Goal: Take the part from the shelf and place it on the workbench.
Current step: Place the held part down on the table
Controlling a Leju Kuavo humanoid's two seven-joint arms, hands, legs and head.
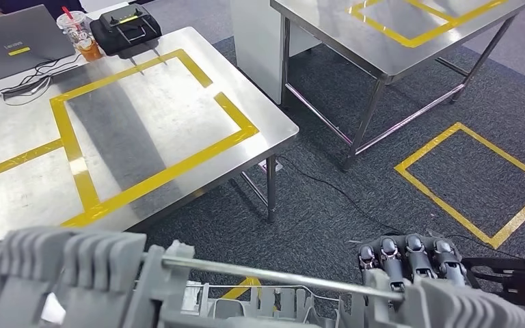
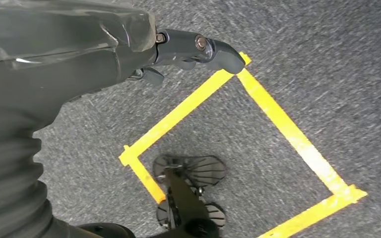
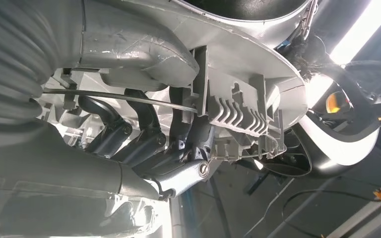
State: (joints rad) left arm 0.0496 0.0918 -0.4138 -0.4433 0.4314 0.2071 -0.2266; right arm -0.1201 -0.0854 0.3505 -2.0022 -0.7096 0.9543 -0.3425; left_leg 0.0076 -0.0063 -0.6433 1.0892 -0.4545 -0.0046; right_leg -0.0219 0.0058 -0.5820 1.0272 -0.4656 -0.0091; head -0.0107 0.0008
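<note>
A large grey ribbed plastic part (image 1: 75, 273) with a thin metal rod along it lies across the bottom of the head view. My right hand (image 1: 413, 256) grips its right end, dark fingers wrapped over the edge. In the right wrist view those fingers (image 3: 144, 139) curl round the part (image 3: 238, 109) behind the rod. The steel workbench (image 1: 143, 123), marked with yellow tape rectangles, stands ahead to the left, beyond the part. My left hand (image 2: 178, 49) hangs over the grey carpet with nothing in it, its fingers apart.
A laptop (image 1: 14, 41), a drink cup (image 1: 78, 31) and a black device (image 1: 126, 27) sit at the workbench's far end. A second steel table (image 1: 383, 41) stands at the right rear. A yellow tape square (image 1: 475, 181) and a cable (image 1: 328, 188) lie on the carpet.
</note>
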